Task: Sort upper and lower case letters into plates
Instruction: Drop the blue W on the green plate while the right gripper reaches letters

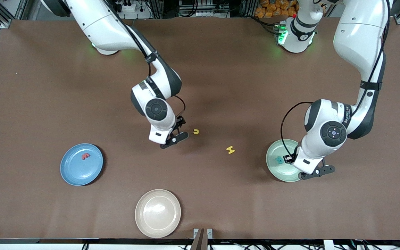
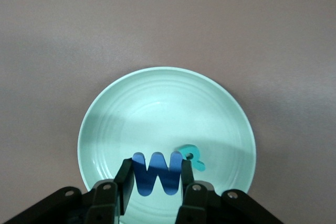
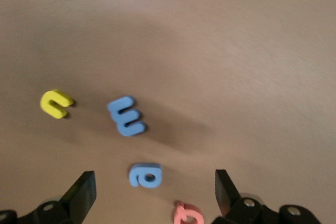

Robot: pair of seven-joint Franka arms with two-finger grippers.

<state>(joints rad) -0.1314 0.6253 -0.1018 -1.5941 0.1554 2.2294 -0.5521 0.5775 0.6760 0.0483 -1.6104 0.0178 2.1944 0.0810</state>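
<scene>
Brown matte cloth covers the table (image 1: 221, 69), and the pale mint green round plate (image 1: 276, 168) serves as the landmark, lying toward the left arm's end.

Over that mint plate hangs the left gripper (image 2: 155, 179), clenched on a dark blue foam capital W (image 2: 156, 174) held upright between its fingers. A teal foam capital R (image 2: 191, 157) lies flat in the plate, just beside the held W.

Toward the right arm's end from the mint plate, and a little farther from the front camera than it, lies a yellow foam capital H (image 1: 230, 150) on the bare cloth. A yellow foam lowercase u (image 1: 196, 131) lies farther along the same way, also on the cloth.

The right gripper (image 3: 152, 195) hangs over the cloth just beside the yellow u, with its jaws spread wide and nothing between them. Its wrist view shows, on the cloth below it, a light blue foam lowercase w (image 3: 127, 115), a light blue foam lowercase a (image 3: 146, 175) and a pink-red foam letter (image 3: 188, 214) whose shape is cut off at the edge.

Well apart from the mint plate, toward the right arm's end, sits the blue round plate (image 1: 71, 173) with a red foam lowercase m (image 1: 85, 156) lying in it. A beige cream round plate (image 1: 158, 213) lies between the two, nearest the front camera.
</scene>
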